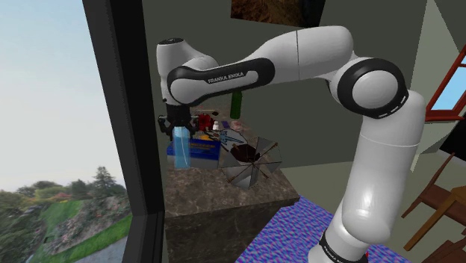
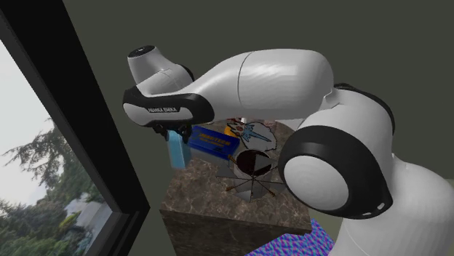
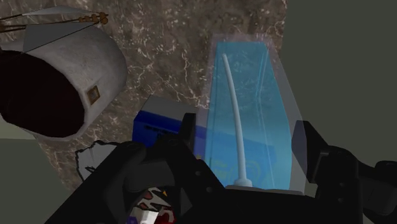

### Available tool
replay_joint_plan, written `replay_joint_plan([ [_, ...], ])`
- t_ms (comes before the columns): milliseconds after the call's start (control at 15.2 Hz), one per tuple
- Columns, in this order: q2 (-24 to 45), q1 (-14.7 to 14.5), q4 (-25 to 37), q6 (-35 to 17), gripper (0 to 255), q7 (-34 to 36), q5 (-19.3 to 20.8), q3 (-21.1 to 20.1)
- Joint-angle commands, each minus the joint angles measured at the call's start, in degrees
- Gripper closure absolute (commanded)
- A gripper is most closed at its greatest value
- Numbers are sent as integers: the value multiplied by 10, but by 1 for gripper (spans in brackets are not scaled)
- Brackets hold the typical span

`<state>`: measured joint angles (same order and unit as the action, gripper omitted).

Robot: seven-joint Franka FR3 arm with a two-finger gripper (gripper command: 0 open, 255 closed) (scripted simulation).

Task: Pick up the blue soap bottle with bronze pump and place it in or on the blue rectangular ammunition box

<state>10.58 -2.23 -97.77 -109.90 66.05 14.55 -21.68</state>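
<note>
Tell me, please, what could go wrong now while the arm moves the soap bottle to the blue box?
The gripper seems to clasp the bottle near its top, so it could tilt or slip when lifted.
The blue box lies right beside the bottle; a low sideways move might push it.
A dark bowl stands close to the box, so a bottle that tips could hit it.
</note>
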Motion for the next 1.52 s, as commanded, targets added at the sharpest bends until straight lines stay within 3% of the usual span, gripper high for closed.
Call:
replay_joint_plan([
  [0,-3,0,11,14,255,-3,-2,0],
  [264,-5,-1,35,39,255,-8,-5,-1],
  [726,58,36,133,63,255,-86,4,29],
  [1122,139,60,263,103,255,-150,14,51],
  [1320,200,67,366,139,255,-186,20,62],
  [1452,195,70,342,120,255,-183,20,62],
])
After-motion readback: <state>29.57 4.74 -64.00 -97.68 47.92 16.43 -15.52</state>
